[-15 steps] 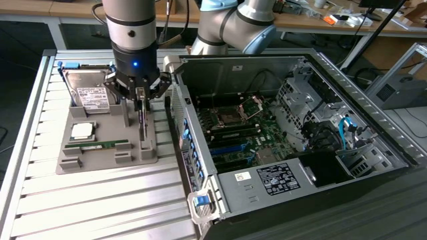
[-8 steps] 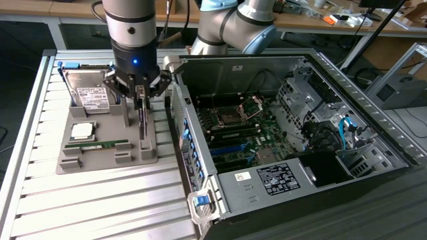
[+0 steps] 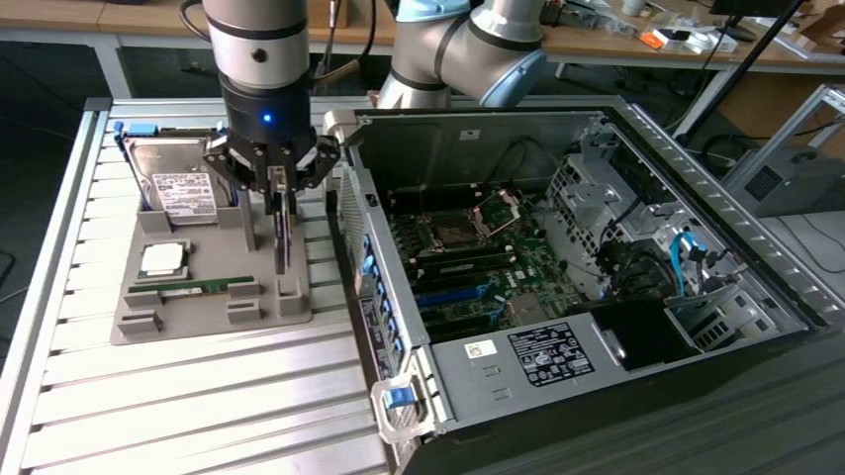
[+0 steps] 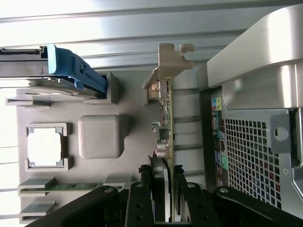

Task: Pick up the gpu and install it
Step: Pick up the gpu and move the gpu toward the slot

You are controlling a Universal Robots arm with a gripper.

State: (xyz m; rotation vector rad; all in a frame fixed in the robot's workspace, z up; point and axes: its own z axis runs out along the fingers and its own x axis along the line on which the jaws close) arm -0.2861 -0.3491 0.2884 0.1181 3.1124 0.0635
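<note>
Tabletop of slatted aluminium (image 3: 198,406) carries an open black-and-silver computer case (image 3: 456,391) and, just beside it, a grey moulded parts tray (image 3: 198,322). Over the tray's case-side edge the black gripper (image 3: 277,193) is clamped narrowly on the gpu (image 3: 281,237), a thin dark card with a silver end bracket, held on edge. Whether the card is clear of the tray I cannot tell. The likely risk is the bracket snagging on the tray or the case wall, which would twist the card in the grip.
</note>
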